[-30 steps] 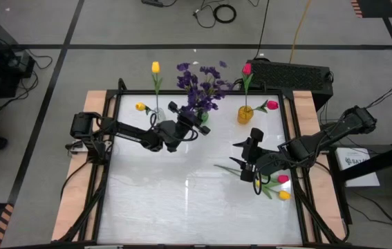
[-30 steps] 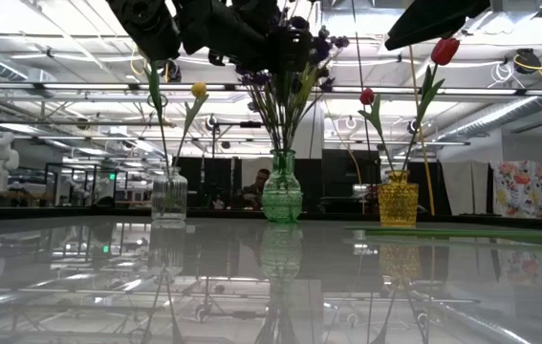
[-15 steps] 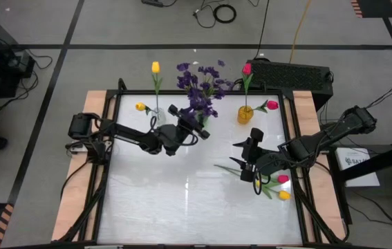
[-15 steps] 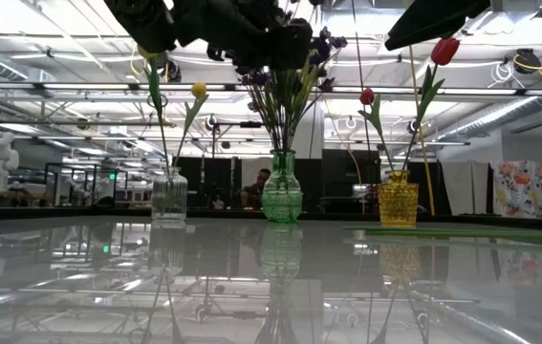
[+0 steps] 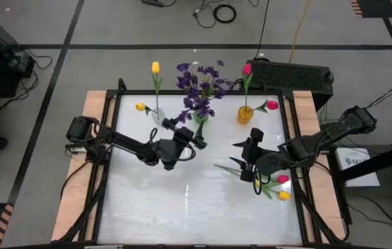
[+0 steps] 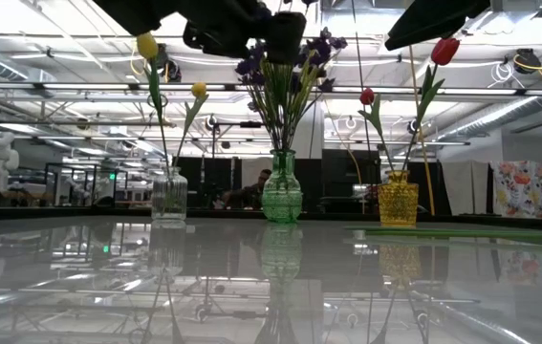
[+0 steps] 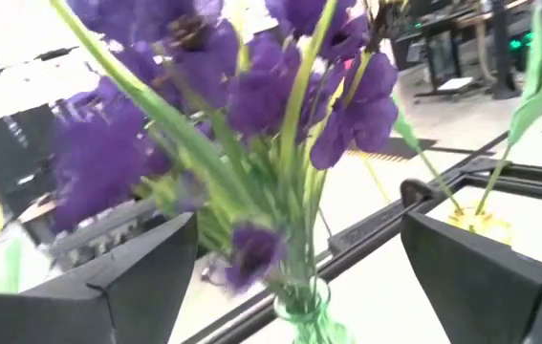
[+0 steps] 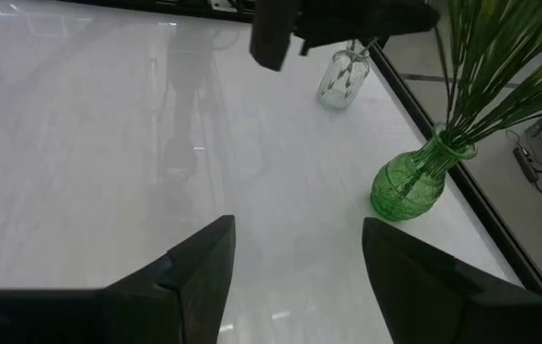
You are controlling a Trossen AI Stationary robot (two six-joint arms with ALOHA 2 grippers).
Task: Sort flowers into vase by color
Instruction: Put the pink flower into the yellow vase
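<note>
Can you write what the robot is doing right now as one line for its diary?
left gripper: open, by purple flowers in green vase | right gripper: open, empty, over table | loose flowers: lying near right arm

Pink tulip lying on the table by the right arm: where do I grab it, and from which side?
Probably mid-stem, from straight above. The pink tulip lies flat beside a yellow tulip, buds close together, so the thin green stem toward the table's middle is the freer part. The right gripper hovers open near it.
</note>
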